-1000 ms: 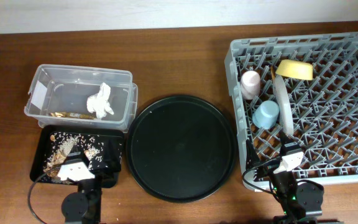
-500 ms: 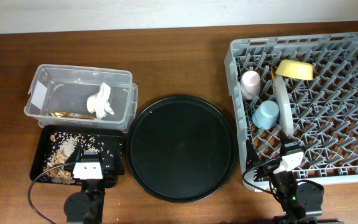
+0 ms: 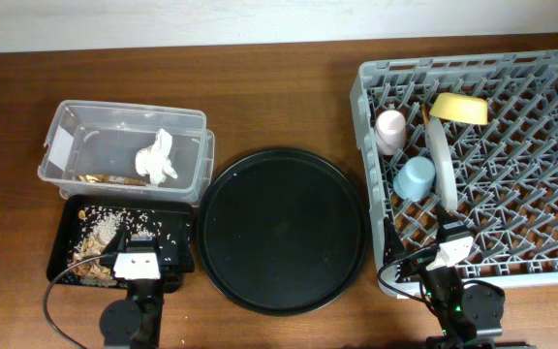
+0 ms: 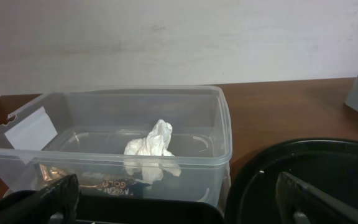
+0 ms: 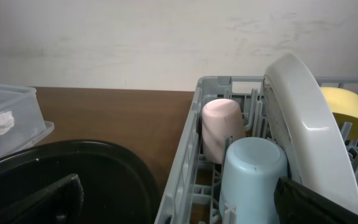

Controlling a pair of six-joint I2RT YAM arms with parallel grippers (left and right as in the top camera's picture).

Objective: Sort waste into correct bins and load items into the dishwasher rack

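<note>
The crumpled white tissue (image 3: pixel 158 157) and gold-brown wrapper (image 3: pixel 105 179) lie in the clear tub (image 3: pixel 71 116). Food scraps (image 3: pixel 100 235) lie in the shallow black tray (image 3: pixel 66 228). In the grey rack (image 3: pixel 511 73) stand the pink cup (image 3: pixel 390 131), blue cup (image 3: pixel 417 177), pale plate (image 3: pixel 441 160), yellow bowl (image 3: pixel 458 107) and a chopstick (image 3: pixel 424 114). My left gripper (image 3: pixel 148 247) is open and empty over the black tray's front; its wrist view shows the tissue (image 4: pixel 151 146) and wrapper (image 4: pixel 104 183). My right gripper (image 3: pixel 450 233) is open and empty at the rack's front-left, in front of the blue cup (image 5: pixel 253 171) and plate (image 5: pixel 303 143).
A large round black tray (image 3: pixel 284 230) lies between the bins and the rack; it also shows in the left wrist view (image 4: pixel 303 168) and the right wrist view (image 5: pixel 73 174). The rack wall (image 5: pixel 188 155) stands just right of it. A white wall runs along the table's back.
My left gripper has shifted slightly right and straightened over the black tray's front. The right arm and all objects have not moved.
</note>
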